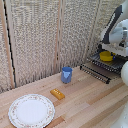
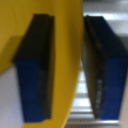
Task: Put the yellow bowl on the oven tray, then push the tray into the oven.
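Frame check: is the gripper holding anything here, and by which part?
Yes: the grabber grips the yellow dish by its rim, one finger inside the wall, the other outside.

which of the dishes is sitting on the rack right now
The yellow dish: it sits on the baking sheet under the end effector. The blue cup and white floral plate stand on the wooden table.

The exterior view is looking from far back, down across the bench (image 1: 85,102) toward the wall screen (image 1: 45,35). The wrist view is sitting very close, looking past the end effector (image 2: 67,70) fingers. Both views are sharing the yellow dish (image 1: 106,56).
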Motion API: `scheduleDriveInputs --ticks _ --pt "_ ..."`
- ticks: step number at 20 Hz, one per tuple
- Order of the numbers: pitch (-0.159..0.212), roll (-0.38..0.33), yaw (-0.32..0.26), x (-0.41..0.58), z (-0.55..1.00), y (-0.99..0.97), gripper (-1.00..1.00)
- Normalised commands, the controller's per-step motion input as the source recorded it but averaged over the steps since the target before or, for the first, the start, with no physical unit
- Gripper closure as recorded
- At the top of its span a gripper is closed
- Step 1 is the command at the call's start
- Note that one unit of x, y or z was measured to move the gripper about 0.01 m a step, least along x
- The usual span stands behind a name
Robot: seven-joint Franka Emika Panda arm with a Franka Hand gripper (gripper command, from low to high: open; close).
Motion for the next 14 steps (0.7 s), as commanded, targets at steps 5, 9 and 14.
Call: scheduleDriveInputs --ticks 5,9,14 --pt "0.075 -0.048 0.013 -0.002 0.6 0.2 -1.0" --pt "0.026 -0.128 0.062 0.0 0.84 0.46 -1.0" --pt "0.109 -0.14 0.082 0.145 0.65 0.53 -1.0"
